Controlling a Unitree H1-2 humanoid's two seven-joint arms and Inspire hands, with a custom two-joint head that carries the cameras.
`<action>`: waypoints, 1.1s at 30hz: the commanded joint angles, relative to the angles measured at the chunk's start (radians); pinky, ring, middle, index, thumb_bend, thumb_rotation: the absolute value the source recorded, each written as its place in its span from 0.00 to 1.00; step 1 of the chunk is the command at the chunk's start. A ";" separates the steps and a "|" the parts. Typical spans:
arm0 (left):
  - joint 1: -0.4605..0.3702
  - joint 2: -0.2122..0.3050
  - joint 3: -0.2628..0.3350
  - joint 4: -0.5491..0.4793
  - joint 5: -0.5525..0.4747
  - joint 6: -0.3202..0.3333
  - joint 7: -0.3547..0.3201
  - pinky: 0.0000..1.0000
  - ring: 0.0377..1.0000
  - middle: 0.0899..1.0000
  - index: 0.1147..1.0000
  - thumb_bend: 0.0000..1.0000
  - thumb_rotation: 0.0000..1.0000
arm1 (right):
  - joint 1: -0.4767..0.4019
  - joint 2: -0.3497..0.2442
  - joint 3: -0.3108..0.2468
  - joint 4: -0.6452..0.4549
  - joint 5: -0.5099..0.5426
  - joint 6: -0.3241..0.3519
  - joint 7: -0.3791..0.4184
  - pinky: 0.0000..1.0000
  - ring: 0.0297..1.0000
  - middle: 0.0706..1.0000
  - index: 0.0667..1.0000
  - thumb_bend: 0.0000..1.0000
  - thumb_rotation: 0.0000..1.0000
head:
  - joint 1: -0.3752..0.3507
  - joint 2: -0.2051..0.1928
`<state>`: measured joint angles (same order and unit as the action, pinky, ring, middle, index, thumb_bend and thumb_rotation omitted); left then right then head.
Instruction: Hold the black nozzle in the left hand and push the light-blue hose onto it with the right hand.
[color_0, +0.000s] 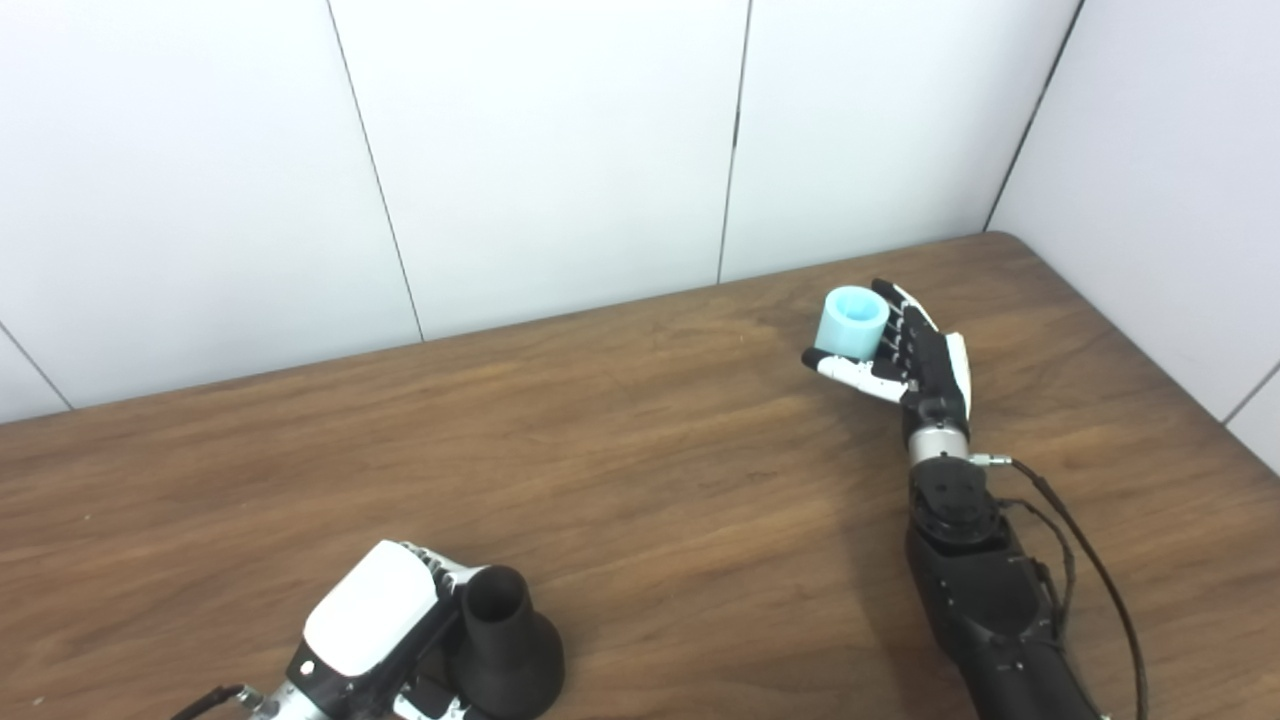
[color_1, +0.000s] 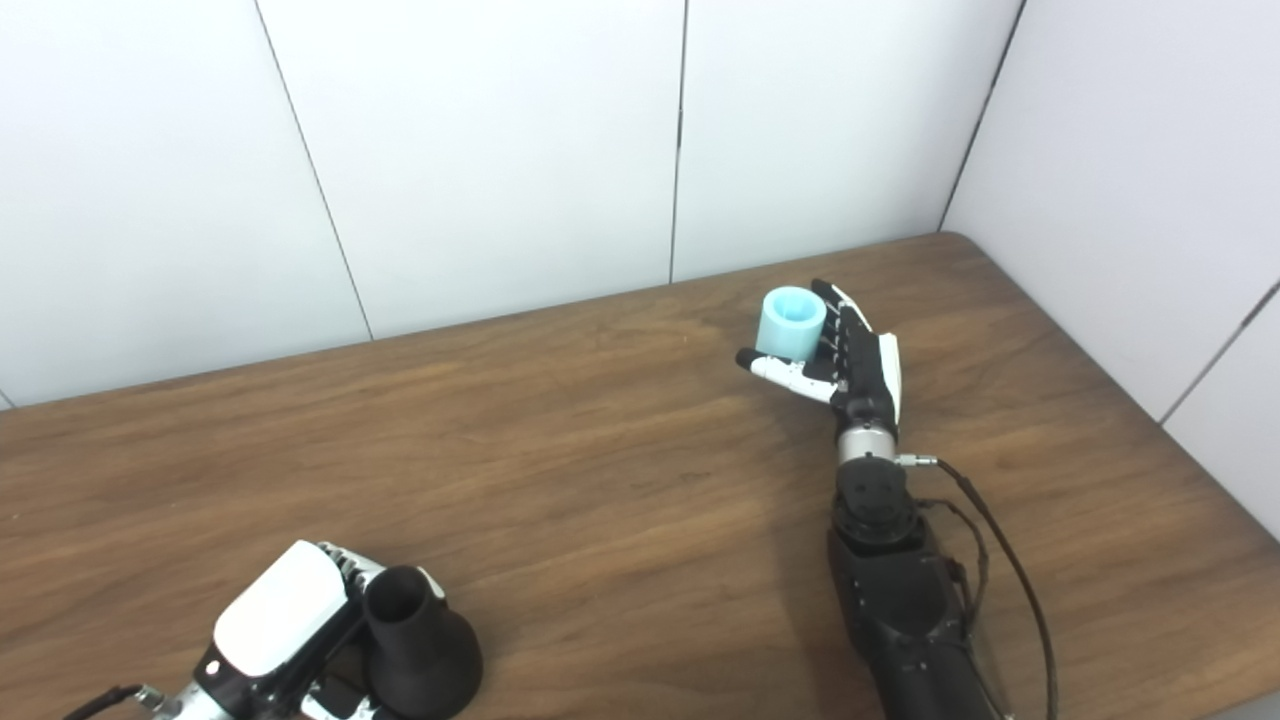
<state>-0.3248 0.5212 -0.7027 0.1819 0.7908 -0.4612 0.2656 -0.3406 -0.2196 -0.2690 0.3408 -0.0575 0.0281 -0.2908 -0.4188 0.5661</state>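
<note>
Spanning most of both views, the brown wooden table (color_0: 620, 480) runs from the near edge to white wall panels (color_0: 540, 150) at the far side and on the right, with its far right corner rounded.

On the right, the black forearm of the right arm comes up from the near edge, its lower part cut off by the frame, with thin cables looping beside the wrist. The right hand (color_0: 915, 360) reaches toward the far right part of the table, fingers lying along the right side of the light-blue hose (color_0: 851, 320) and thumb crossing its near side. It is a loose, part-open cradle; whether the hand truly grips the hose cannot be told. The hose is a short piece standing with its open end up, and its base is hidden by the thumb.

At the near left, the left hand (color_1: 285, 625) is partly cut off by the frame, its white back facing up. Its fingers wrap the black nozzle (color_1: 412, 645), mostly hidden behind it. The nozzle stands upright on its flared base, narrow open end up, well apart from the hose.
</note>
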 joint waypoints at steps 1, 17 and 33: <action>0.079 0.029 -0.025 0.037 0.012 -0.008 -0.027 0.12 0.14 0.18 0.42 0.52 0.04 | -0.039 -0.026 0.009 -0.003 -0.027 -0.003 -0.012 0.77 0.81 0.80 0.82 0.93 0.18 | -0.001 0.000; 0.082 0.024 -0.029 0.040 0.029 -0.008 -0.013 0.11 0.13 0.18 0.42 0.52 0.04 | -0.082 -0.050 0.032 0.028 -0.066 0.044 -0.019 0.75 0.80 0.79 0.80 0.93 0.18 | 0.006 -0.002; 0.084 0.027 -0.028 0.029 0.038 -0.008 -0.010 0.11 0.13 0.17 0.42 0.52 0.04 | -0.094 -0.031 0.033 0.027 -0.112 0.081 -0.111 0.63 0.66 0.62 0.64 0.87 0.00 | 0.006 0.003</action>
<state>-0.3164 0.5222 -0.6973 0.1718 0.8037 -0.4613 0.2700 -0.4051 -0.2298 -0.2365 0.3932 -0.1559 0.1041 -0.3942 -0.4126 0.5676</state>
